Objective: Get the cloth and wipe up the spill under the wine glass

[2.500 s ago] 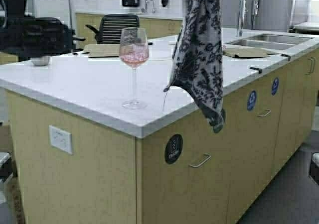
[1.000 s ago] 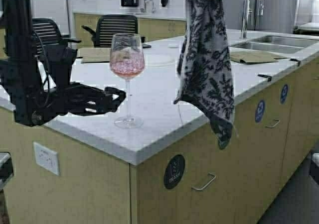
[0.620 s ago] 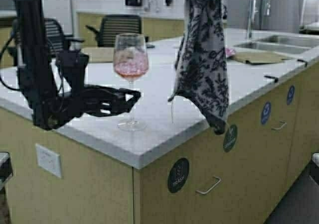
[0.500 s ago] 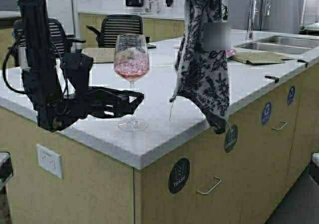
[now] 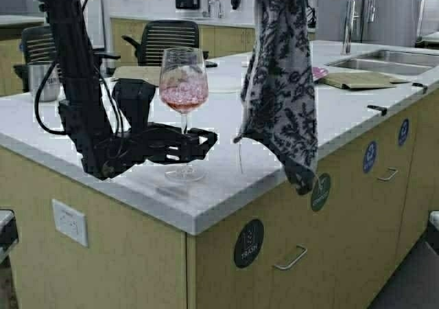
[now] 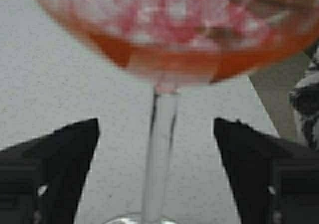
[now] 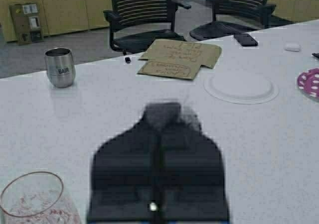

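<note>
The wine glass (image 5: 183, 86), its bowl pinkish-red, stands near the front edge of the white counter (image 5: 343, 110). My left gripper (image 5: 204, 143) is open at stem height, one finger on each side of the stem. In the left wrist view the stem (image 6: 160, 154) rises between the black fingers (image 6: 62, 159) without touching them. The floral cloth (image 5: 281, 82) hangs limp from the top of the high view, right of the glass, its tip below the counter edge. My right gripper (image 7: 162, 117) is shut on the cloth. The glass rim (image 7: 32, 199) shows left of it.
A steel cup (image 5: 41, 81) stands at the far left. Olive mats (image 7: 179, 57), a white plate (image 7: 240, 87) and a phone (image 7: 245, 39) lie farther back. A sink (image 5: 384, 63) is at the far right. Office chairs (image 5: 164, 40) stand behind the counter.
My left arm has swung in from the left and its open fingers now straddle the glass stem. The view has shifted a little, so the robot moved. The cloth still hangs from my right gripper.
</note>
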Available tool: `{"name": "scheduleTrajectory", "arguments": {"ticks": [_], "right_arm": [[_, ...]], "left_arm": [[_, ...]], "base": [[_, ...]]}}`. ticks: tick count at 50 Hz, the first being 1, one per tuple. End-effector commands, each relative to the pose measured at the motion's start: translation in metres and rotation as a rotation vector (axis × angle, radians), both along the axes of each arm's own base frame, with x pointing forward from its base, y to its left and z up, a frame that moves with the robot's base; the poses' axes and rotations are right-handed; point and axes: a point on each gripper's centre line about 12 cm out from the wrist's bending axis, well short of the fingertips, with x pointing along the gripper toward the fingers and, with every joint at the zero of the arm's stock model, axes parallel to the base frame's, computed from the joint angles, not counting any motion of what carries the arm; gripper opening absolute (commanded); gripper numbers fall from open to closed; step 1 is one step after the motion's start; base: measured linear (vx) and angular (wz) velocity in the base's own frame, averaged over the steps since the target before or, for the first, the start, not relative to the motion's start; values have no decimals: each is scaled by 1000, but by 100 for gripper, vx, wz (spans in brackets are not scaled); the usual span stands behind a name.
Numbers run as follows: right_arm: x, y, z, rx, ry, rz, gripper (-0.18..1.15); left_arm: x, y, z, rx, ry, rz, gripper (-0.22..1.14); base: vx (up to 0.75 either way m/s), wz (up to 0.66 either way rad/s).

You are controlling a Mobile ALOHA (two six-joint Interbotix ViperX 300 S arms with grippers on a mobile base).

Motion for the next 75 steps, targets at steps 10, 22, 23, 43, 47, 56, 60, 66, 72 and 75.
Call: {"name": "scheduleTrajectory", "arguments": {"ticks": [10, 22, 23, 43, 47, 56, 60, 66, 72, 75], "right_arm": [[-1, -3, 20, 55, -46, -15, 6], [20, -36, 35, 280, -16, -165, 6], [23, -38, 37, 285, -23, -171, 6], [109, -28, 36, 286, -48, -207, 6], [124, -17, 25, 274, -33, -192, 6], [147, 9, -6, 279, 24, -158, 6], [152, 18, -20, 291, 54, -146, 6], [157, 31, -43, 289, 99, -131, 6], [157, 48, -77, 261, 158, -109, 6], [157, 60, -93, 247, 184, -93, 6]], "left_arm": [[12, -14, 17, -13, -40, -15, 87], [9, -11, 27, -17, -43, 1, 35], [9, -11, 29, -17, -45, 1, 31], [-15, -2, 96, -38, -102, -3, 15], [-24, 2, 120, -45, -127, -1, 15], [-43, 10, 169, -53, -170, 4, 15], [-52, 14, 192, -54, -186, 10, 15], [-59, 19, 233, -53, -217, 24, 14], [-59, 22, 281, -52, -241, 50, 14], [-56, 23, 306, -46, -252, 68, 14]], "base": [[0, 0], [0, 0], [0, 0], [0, 0], [0, 0], [0, 0], [0, 0], [0, 0], [0, 0], [0, 0]]}}
